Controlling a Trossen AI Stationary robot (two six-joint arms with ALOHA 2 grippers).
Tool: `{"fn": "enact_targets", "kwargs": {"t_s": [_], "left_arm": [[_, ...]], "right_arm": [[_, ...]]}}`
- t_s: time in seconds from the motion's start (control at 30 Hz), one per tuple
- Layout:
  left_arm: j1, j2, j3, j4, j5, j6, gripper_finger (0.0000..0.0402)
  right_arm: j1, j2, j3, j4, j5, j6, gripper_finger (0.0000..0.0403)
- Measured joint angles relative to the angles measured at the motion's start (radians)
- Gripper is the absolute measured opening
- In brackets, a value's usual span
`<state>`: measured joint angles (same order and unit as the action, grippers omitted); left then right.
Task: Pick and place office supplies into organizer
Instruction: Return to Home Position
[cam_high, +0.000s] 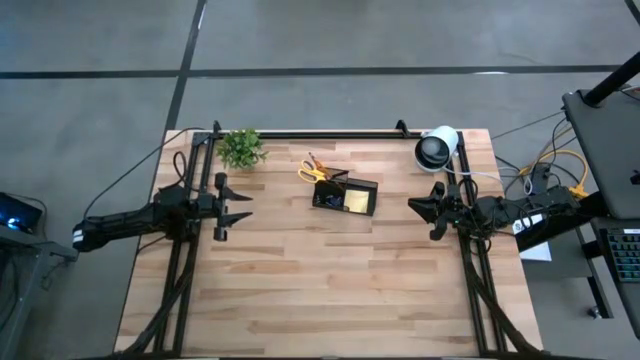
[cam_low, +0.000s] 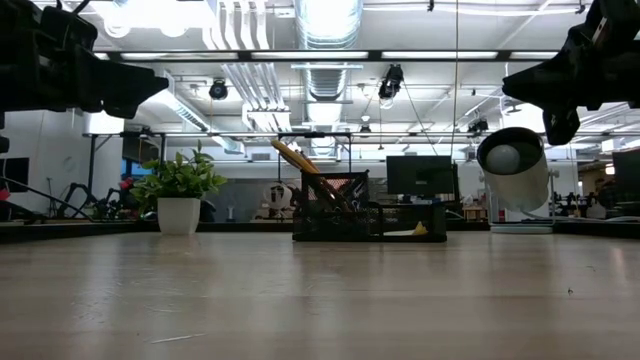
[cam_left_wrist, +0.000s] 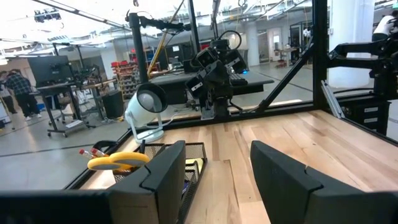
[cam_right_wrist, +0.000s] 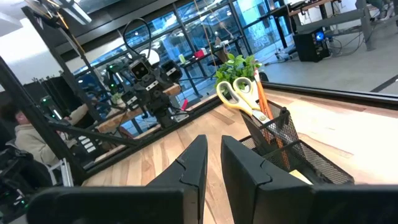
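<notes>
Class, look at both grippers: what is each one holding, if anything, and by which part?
Nothing is held. The left gripper and the right gripper are both empty, apart from the organizer, where the scissors stand.

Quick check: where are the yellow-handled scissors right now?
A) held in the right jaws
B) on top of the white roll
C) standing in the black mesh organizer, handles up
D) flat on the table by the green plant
C: the yellow-handled scissors stand handles-up, leaning, inside the black mesh rectangular desk organizer, not on the table.
</notes>
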<state>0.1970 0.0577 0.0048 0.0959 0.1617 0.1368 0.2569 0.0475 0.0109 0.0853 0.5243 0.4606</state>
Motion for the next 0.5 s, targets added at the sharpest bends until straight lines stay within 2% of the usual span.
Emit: {"fn": "enact_targets", "kwargs": {"t_s": [0.23,0.5], "left_arm": [[0.0,-0.001,0.0,0.0,0.0,0.0,0.0167],[0.0,-0.001,0.0,0.0,0.0,0.0,0.0167]], "right_arm": [[0.0,0.0,0.0,-0.011,0.001,-0.029,0.0038],[-0.002,-0.01,0.0,0.001,-0.03,-0.428,0.0038]]}}
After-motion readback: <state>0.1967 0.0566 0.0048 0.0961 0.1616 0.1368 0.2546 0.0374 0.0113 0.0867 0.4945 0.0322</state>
